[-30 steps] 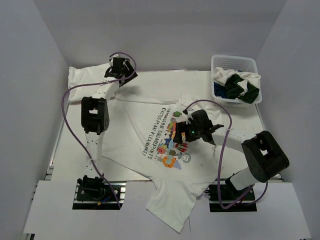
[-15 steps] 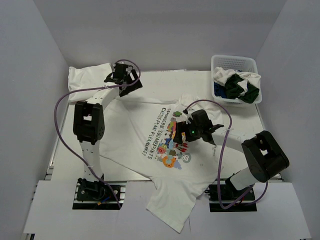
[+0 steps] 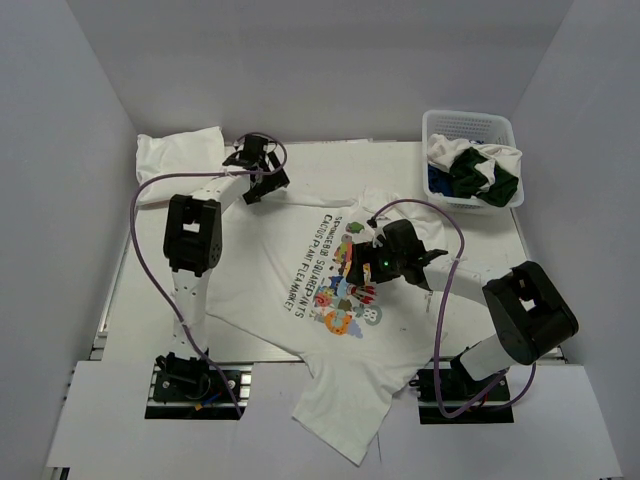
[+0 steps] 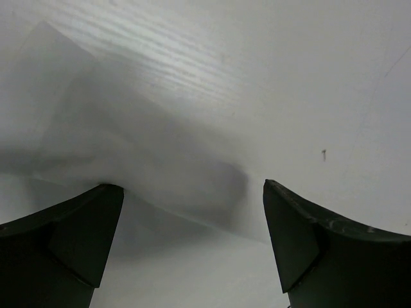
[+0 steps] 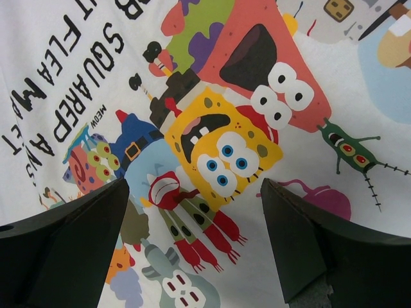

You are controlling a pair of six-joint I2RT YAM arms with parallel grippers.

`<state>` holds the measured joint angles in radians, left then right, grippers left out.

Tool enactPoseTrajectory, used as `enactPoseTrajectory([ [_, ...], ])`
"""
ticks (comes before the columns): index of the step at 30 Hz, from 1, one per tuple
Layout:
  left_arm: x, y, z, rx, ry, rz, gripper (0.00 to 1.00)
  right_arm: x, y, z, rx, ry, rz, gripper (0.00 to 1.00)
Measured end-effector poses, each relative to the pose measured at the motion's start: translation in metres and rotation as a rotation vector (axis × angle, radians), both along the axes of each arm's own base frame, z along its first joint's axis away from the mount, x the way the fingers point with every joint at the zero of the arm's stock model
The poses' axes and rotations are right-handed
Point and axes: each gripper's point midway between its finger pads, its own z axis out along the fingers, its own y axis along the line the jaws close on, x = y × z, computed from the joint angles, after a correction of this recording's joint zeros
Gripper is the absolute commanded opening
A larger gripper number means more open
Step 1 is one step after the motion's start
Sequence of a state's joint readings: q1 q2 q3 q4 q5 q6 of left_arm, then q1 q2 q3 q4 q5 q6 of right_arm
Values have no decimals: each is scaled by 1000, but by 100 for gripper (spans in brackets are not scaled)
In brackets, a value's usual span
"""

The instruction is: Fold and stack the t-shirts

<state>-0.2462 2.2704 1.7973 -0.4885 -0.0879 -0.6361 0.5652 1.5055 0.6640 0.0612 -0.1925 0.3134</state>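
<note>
Printed shirt (image 3: 270, 280) spread flat mid-bench (image 3: 140, 290), one end hanging over near edge. Right jaws wide, empty, over print. Left jaws wide, empty, far left beside white shirt (image 3: 175, 155).

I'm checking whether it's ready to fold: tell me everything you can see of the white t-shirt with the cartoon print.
The printed t-shirt is white, soft-looking cloth with short sleeves, a colourful cartoon print and black lettering on its front. It lies unfolded, front up, lightly wrinkled, across the table, one end spilling past the near edge. The right end effector hangs open over the print; contact is unclear.
</note>
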Motion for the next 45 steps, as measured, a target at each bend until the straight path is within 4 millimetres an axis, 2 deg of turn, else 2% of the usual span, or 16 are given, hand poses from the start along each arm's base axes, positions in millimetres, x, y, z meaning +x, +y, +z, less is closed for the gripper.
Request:
enactPoseTrajectory([
  [9, 65, -2, 8, -79, -148, 132, 100, 0, 0, -1, -1, 1, 0, 90],
  [11, 84, -2, 11, -103, -206, 165, 100, 0, 0, 0, -1, 1, 0, 90],
  [15, 142, -11, 26, -162, -367, 184, 100, 0, 0, 0, -1, 1, 1, 90],
  [18, 152, -12, 28, -173, -408, 173, 100, 0, 0, 0, -1, -1, 2, 90],
  [20, 147, -11, 31, -162, -414, 157, 100, 0, 0, 1, -2, -1, 3, 90],
  [22, 130, -7, 33, -137, -389, 140, 100, 1, -1, 3, -17, 4, -1, 90],
  [24, 111, -2, 44, -95, -371, 112, 100, 0, -5, 3, -45, 24, -12, 90],
  [26, 92, 2, 67, -41, -362, 79, 100, -4, -11, 5, -80, 57, -22, 90],
  [30, 55, 3, 139, 16, -388, 48, 100, 4, -23, 27, -140, 62, -102, 90],
  [32, 26, 7, 159, 29, -383, 49, 100, 15, -27, 49, -142, 21, -164, 90],
  [33, 9, 8, 160, 33, -366, 44, 100, 21, -29, 62, -139, -6, -200, 90],
  [35, -20, 11, 144, 47, -304, 34, 100, 32, -36, 81, -125, -52, -282, 90],
  [37, -43, 15, 109, 61, -201, 33, 100, 40, -47, 91, -130, -69, -370, 90],
  [42, -84, 24, 10, 125, 108, 41, 100, 58, -84, 88, -204, -38, -560, 90],
  [44, -99, 32, -15, 168, 201, 54, 100, 68, -98, 84, -242, -28, -626, 90],
  [45, -100, 35, -14, 179, 206, 68, 100, 73, -105, 80, -258, -25, -657, 90],
])
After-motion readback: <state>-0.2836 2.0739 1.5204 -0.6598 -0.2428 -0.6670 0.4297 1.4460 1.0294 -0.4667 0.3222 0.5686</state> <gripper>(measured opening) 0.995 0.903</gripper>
